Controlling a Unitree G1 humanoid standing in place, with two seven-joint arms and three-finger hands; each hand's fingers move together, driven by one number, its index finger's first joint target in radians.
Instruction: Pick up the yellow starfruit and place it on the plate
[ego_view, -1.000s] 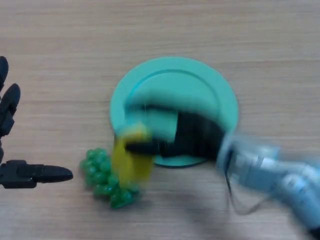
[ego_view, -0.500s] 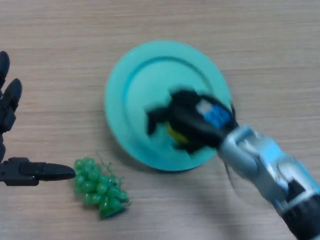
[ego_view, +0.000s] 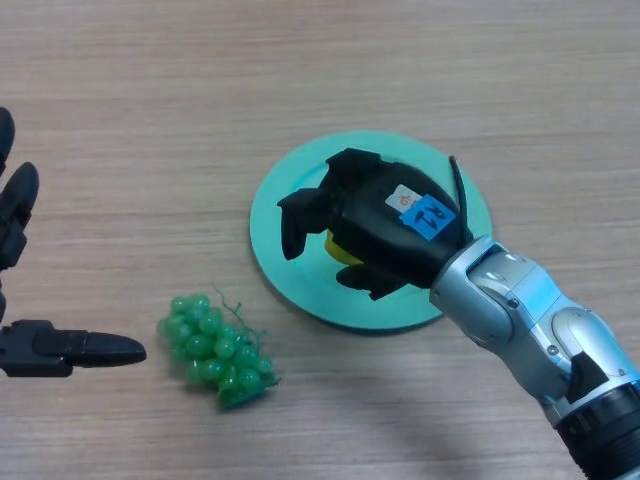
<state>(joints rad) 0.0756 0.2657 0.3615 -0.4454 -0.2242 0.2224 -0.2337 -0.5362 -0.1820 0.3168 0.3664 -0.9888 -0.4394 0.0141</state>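
right hand (ego_view: 385, 232) over plate (ego_view: 280, 205) | starfruit (ego_view: 343, 250) mostly hidden, seemingly gripped

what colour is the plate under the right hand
Teal green, a plain plate, seen in the head view beneath the right hand.

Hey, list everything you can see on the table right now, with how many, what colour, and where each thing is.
plate: one, teal, centre of the wooden table
starfruit: one, yellow, over the plate, mostly hidden under the right hand
grape bunch: one, green, on the table left of the plate, apart from it
right hand: one, black, over the plate, fingers curled round the starfruit
left hand: one, black, at the left edge, fingers straight, holding nothing
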